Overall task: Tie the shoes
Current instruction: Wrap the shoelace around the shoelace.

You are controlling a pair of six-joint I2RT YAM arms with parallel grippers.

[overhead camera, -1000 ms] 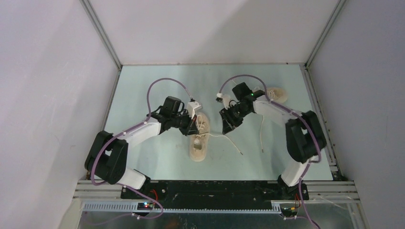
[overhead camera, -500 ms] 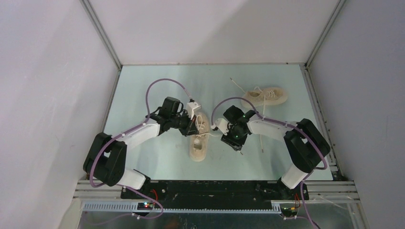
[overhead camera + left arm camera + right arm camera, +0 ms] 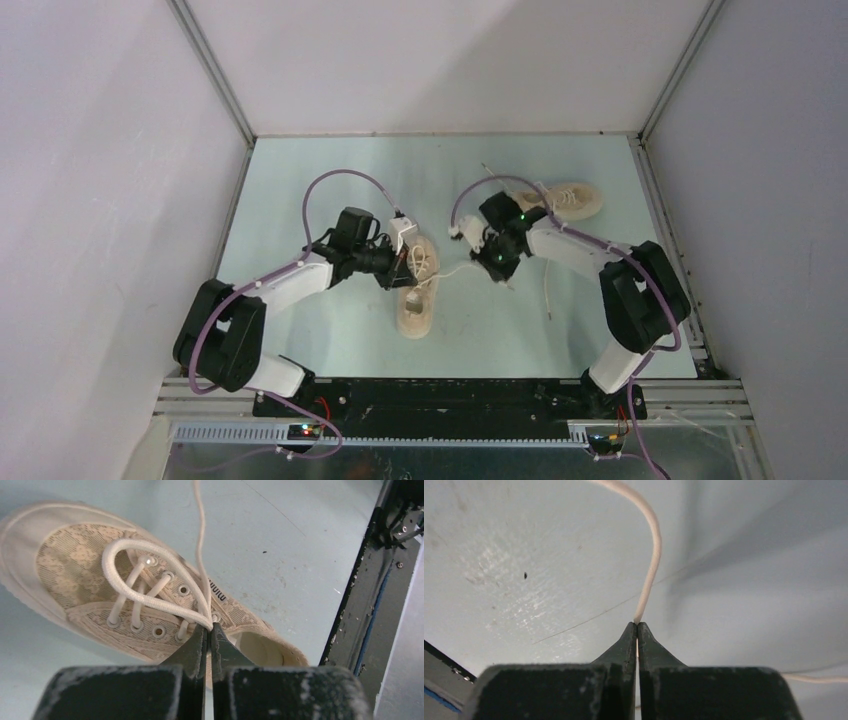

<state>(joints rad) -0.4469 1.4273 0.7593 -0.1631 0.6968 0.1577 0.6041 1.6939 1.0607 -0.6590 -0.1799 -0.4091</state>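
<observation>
Sneaker (image 3: 70, 575): patterned woven cloth, smooth rubbery rim. Lace (image 3: 106, 565): matt braided cord. Table (image 3: 280, 545): matt, scuffed. Left gripper (image 3: 209, 631): rough black plastic.

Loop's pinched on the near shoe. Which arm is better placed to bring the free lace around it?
Right, likely. The right end effector is shut on the free lace beside the shoe; the left end effector pinches the loop at its base and should just hold it.

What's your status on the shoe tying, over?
Left gripper shut, pinching an off-white lace loop on the near cream-beige fabric sneaker. Right gripper shut on that sneaker's free lace strand. Second sneaker far right, untied, not in the way.
</observation>
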